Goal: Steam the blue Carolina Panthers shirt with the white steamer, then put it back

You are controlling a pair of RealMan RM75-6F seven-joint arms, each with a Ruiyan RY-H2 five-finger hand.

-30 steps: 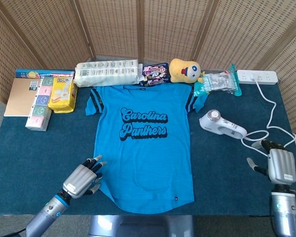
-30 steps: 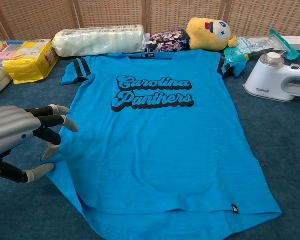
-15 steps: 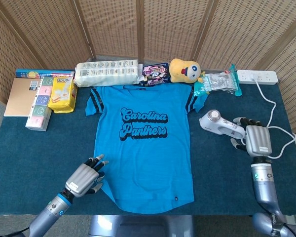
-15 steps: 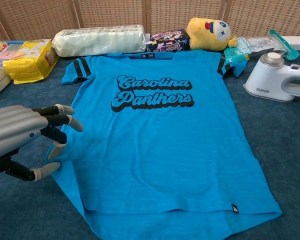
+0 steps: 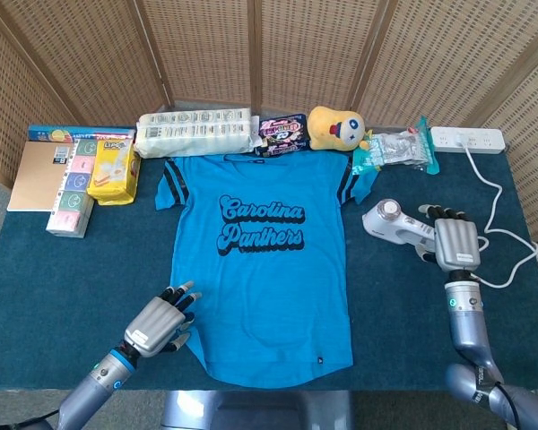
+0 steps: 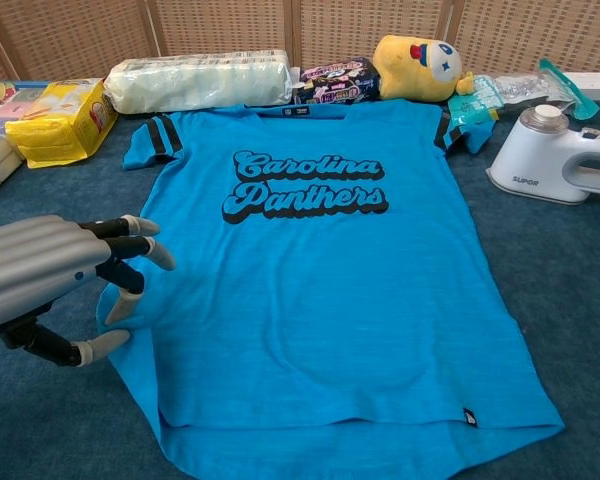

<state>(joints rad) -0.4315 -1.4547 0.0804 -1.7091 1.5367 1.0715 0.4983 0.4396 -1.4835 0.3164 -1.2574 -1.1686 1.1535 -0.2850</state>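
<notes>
Shirt [image 5: 262, 269] lies flat, print up, spread on the table [image 5: 36, 278], collar at the far side. Left hand [image 5: 159, 322] is at the shirt's lower left edge, just beside the hem corner; fingers apart and curved, tips touching the cloth edge. In chest view the fingertips [image 6: 140, 225] overlap the blue fabric, thumb lower down by the hem; a fold of the shirt's edge is pinched between thumb and finger.

Steamer [image 5: 396, 224] lies on the table well right of the shirt, round head toward the shirt, handle toward the right hand [image 5: 453, 242]. Right hand sits over the handle end, back of hand up, fingers spread a bit and draped at the handle; can't tell whether it is closed round it or just resting. Chest view shows the steamer but not this hand. Cord [image 5: 498, 202] runs from beside the right hand to the power strip [image 5: 467, 139] beyond it.

Far from both hands, along the back edge: tissue roll pack [image 5: 194, 133], snack bag [image 5: 281, 133], yellow plush [image 5: 336, 127], clear packet [image 5: 396, 149]. Beyond the left hand, at the far left: yellow pack [image 5: 112, 168], boxes [image 5: 72, 193], book [image 5: 38, 175].
</notes>
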